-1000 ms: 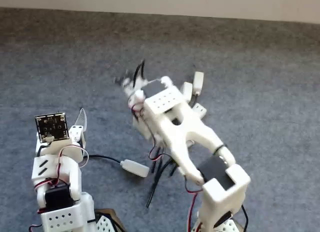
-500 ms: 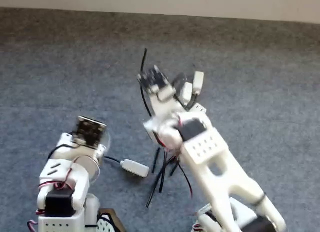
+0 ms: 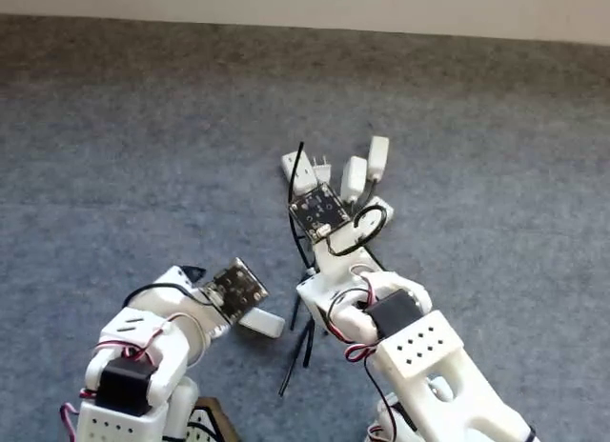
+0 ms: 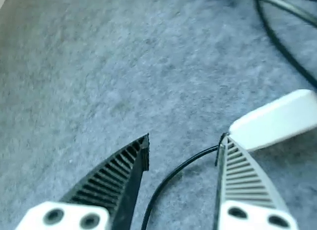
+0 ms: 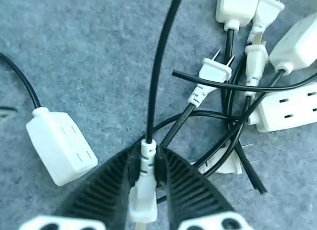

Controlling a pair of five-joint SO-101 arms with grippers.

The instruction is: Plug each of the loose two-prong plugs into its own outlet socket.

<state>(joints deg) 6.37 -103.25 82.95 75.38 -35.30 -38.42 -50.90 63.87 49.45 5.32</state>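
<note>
My right gripper (image 5: 147, 153) is shut on the neck of a white two-prong plug (image 5: 143, 195), whose black cord (image 5: 161, 66) runs away over the carpet. Just beyond lies a tangle of white plugs (image 5: 214, 71) and white outlet sockets (image 5: 287, 108). A separate white outlet block (image 5: 60, 144) lies off to one side. My left gripper (image 4: 183, 141) is open, low over the carpet, with a thin black cable (image 4: 173, 176) between its fingers and a white socket end (image 4: 277, 120) at its white fingertip. In the high view that socket (image 3: 260, 321) lies beside the left wrist (image 3: 236, 286).
Grey carpet covers the whole floor. Black cords (image 3: 303, 342) cross between the two arms. More white plugs and sockets (image 3: 367, 166) sit just past the right wrist (image 3: 320, 211). A pale wall edge runs along the far side.
The right arm has drawn back from the far left of the pile, bringing a black cord with it. The left wrist has swung right and down towards the white socket.
</note>
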